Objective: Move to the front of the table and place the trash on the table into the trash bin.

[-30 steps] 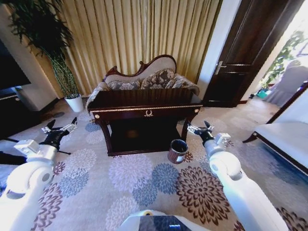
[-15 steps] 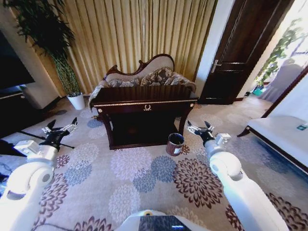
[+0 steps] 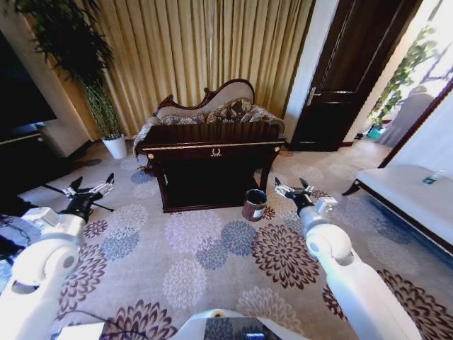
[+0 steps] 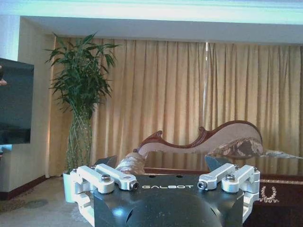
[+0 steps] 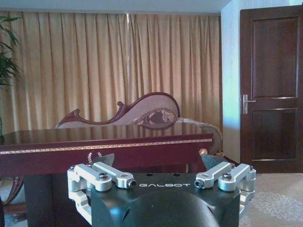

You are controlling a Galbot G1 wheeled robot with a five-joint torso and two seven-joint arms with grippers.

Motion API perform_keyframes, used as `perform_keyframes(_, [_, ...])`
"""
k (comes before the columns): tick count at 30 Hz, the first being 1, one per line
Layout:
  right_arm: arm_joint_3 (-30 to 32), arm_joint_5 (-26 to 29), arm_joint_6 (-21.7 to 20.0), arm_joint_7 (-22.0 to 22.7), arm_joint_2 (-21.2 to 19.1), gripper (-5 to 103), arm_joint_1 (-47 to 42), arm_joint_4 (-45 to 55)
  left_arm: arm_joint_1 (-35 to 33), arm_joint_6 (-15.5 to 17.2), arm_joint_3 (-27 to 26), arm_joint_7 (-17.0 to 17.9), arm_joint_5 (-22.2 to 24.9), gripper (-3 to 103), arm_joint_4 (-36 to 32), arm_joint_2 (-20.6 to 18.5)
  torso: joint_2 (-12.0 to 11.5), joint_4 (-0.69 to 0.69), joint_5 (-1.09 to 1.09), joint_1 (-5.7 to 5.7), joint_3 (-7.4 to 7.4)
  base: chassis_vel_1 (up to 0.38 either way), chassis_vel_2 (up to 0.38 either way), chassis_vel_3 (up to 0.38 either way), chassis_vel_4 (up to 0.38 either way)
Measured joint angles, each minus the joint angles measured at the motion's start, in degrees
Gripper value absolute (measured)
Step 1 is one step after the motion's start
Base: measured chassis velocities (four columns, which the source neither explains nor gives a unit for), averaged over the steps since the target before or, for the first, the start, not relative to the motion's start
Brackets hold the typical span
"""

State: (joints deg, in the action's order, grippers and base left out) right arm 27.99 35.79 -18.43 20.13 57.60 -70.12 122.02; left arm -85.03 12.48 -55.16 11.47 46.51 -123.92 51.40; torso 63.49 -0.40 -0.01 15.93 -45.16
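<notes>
The dark glossy table (image 3: 212, 147) with gold trim stands ahead across the flowered carpet, in front of the curtains. Its top lies at a shallow angle, and I cannot make out any trash on it. The small reddish-brown trash bin (image 3: 255, 205) stands on the carpet by the table's front right leg. My left gripper (image 3: 88, 190) is held out open at the left and my right gripper (image 3: 290, 188) open at the right, both empty and short of the table. The right wrist view has the table (image 5: 109, 142) beyond the open right gripper (image 5: 157, 160). The left gripper (image 4: 161, 163) points towards the table's left end (image 4: 279, 194).
A carved sofa (image 3: 205, 110) sits right behind the table. A white plant pot (image 3: 115, 146) with a tall plant stands at the back left, a dark door (image 3: 347, 78) at the back right. A white bench (image 3: 410, 198) lies at the right. Open carpet (image 3: 212, 255) lies before the table.
The whole picture has shifted, so the camera moved: table and bin now sit slightly higher and smaller, with more carpet in front. Both arms keep the same open pose.
</notes>
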Motion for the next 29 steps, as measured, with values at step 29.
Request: perform_keyframes(29, [-0.2,-0.8,0.5,0.0,0.0,100,-0.2,0.0,-0.1,-3.9,0.8,-0.5,-2.6,100,1.2,0.2,0.0,-0.02,0.00,0.02,-0.01,0.000,0.000,0.000,0.000])
